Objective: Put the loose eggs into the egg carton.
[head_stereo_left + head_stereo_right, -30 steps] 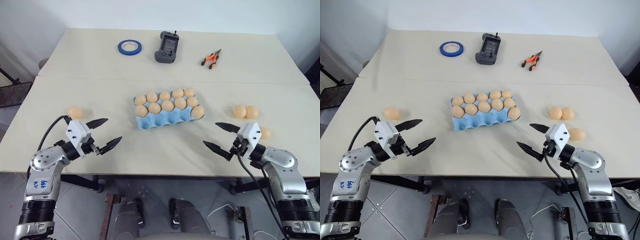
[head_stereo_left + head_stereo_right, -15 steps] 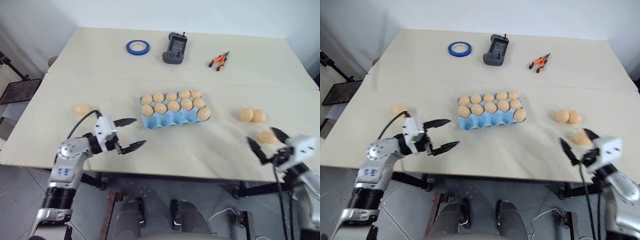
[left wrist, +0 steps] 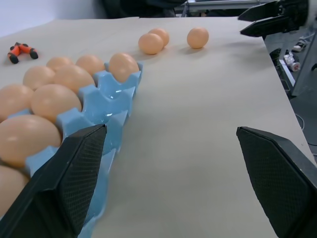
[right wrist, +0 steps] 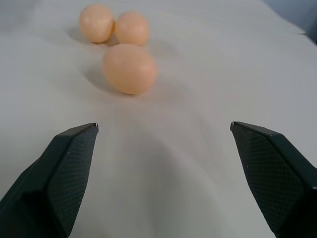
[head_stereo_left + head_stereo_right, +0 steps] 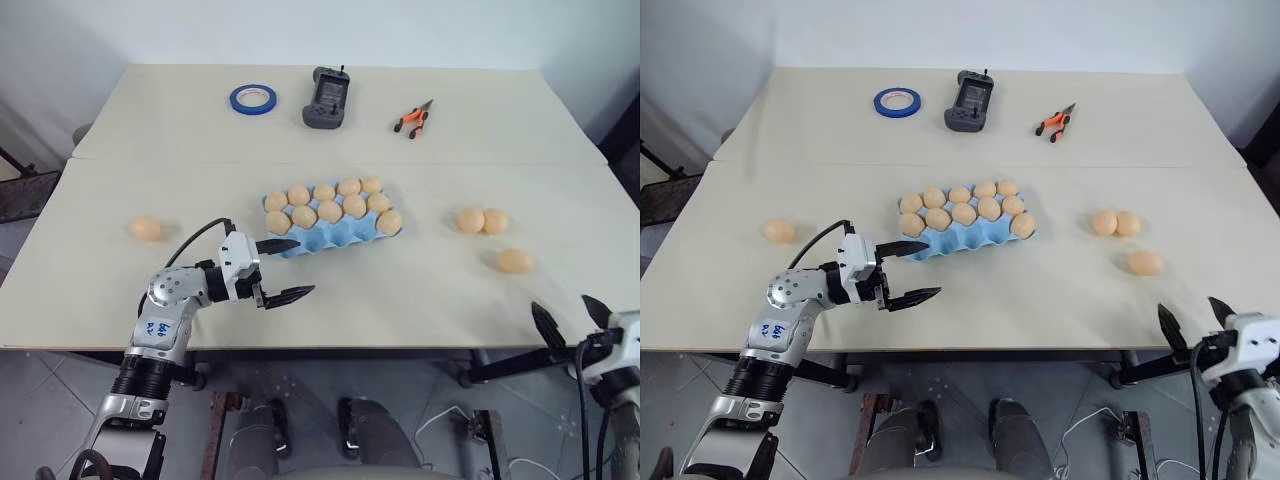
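The egg carton (image 5: 335, 225) lies mid-table, long axis running left to right and tilted slightly, far end toward the right. Ten eggs fill its two back rows; the front row of cups is bare but for one egg at its right end. Four loose eggs lie on the table: one alone (image 5: 146, 229) well to the left, a touching pair (image 5: 482, 221) to the right of the carton, and a single egg (image 5: 515, 261) nearer the front edge. The left gripper (image 5: 285, 270) is spread wide and holds nothing, one finger just at the carton's front left corner. The right gripper (image 5: 572, 320) hangs off the table's front right edge, fingers wide apart and empty, facing the single egg. Behind lie a blue tape roll (image 5: 253, 97), a handheld controller (image 5: 325, 97) and orange pliers (image 5: 414, 117).
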Tool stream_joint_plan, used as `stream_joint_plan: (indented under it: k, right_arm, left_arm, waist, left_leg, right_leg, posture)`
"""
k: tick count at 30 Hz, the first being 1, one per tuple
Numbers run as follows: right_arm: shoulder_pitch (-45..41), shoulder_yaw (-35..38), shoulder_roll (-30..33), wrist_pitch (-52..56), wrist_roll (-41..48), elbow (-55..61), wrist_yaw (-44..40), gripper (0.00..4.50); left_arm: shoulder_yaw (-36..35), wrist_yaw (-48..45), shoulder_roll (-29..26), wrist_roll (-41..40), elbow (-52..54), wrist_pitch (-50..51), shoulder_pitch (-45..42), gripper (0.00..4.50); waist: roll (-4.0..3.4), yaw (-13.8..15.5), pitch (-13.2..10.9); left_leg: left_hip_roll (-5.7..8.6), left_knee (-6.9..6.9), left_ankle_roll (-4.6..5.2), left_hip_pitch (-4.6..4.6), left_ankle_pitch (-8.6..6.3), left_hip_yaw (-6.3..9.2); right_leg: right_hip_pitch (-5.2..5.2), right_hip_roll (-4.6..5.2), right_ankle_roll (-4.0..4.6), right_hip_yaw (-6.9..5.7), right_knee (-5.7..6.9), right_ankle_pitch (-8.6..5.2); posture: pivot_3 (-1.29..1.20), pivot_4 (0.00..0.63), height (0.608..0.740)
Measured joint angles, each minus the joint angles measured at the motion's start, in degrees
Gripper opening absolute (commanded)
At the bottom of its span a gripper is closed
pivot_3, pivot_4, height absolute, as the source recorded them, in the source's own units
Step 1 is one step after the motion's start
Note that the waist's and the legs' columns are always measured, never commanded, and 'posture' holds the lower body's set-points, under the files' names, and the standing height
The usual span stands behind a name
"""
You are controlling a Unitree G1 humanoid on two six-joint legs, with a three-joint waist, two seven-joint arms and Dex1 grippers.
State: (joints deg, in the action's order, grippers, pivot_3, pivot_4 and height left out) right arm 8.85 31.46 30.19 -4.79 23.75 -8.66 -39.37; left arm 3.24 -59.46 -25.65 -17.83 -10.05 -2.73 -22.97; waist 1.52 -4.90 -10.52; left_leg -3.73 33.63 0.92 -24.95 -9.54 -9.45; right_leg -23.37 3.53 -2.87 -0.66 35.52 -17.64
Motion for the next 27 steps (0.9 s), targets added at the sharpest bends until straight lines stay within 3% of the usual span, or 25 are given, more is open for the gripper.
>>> stream_joint_plan:
  k: [6,13,17,22,27]
  right_arm:
    - [-15.36,-4.70,8.81,-0.49,-2.76,-16.43,-6.57,4.50]
    - [-28.74,-12.54,10.93,-0.63,-6.01,-31.67,-14.63,4.50]
    - [-31.32,-14.84,10.93,-1.49,-7.54,-36.51,-16.57,3.63]
    - [-32.34,-15.09,10.92,-2.67,-7.96,-37.24,-16.61,1.95]
    - [-28.60,-15.25,10.00,-0.81,-6.31,-28.99,-17.80,1.83]
  left_arm:
    - [-1.32,-0.66,-1.04,-1.54,1.43,1.50,2.40,4.45]
    - [-2.18,-3.45,-1.23,-4.74,5.20,2.78,3.25,4.45]
    - [-2.11,-5.70,-1.23,-4.74,5.08,1.40,3.02,4.50]
    - [-2.08,-7.69,-0.91,-4.73,4.63,-1.13,2.02,4.50]
    - [-2.53,-7.48,1.05,-4.84,2.24,-3.71,1.94,4.50]
  waist:
    - [-0.03,-0.06,-0.01]
    - [-0.05,0.58,-0.01]
    - [-0.05,0.65,-0.01]
    - [-0.05,0.45,-0.01]
    - [-0.06,0.46,-0.01]
  left_leg:
    - [-0.01,0.09,0.04,-0.02,0.01,0.04]
    - [0.02,0.22,0.08,-0.12,0.03,0.24]
    - [0.02,0.30,0.18,-0.16,-0.02,0.23]
    - [0.01,0.34,0.18,-0.14,-0.02,0.23]
    - [-0.01,0.34,0.19,-0.17,-0.02,0.28]
  right_leg:
    - [-0.02,-0.01,0.03,-0.02,0.04,-0.02]
    - [0.00,0.01,0.10,-0.20,0.17,-0.06]
    - [0.00,0.04,0.05,-0.20,0.16,-0.03]
    - [0.03,0.04,0.02,-0.19,0.17,-0.01]
    - [0.01,0.03,0.03,-0.22,0.20,-0.02]
  posture:
    - [0.00,0.150,0.740]
    - [0.00,0.150,0.740]
    - [0.00,0.150,0.740]
    - [0.00,0.150,0.740]
    - [0.00,0.150,0.740]
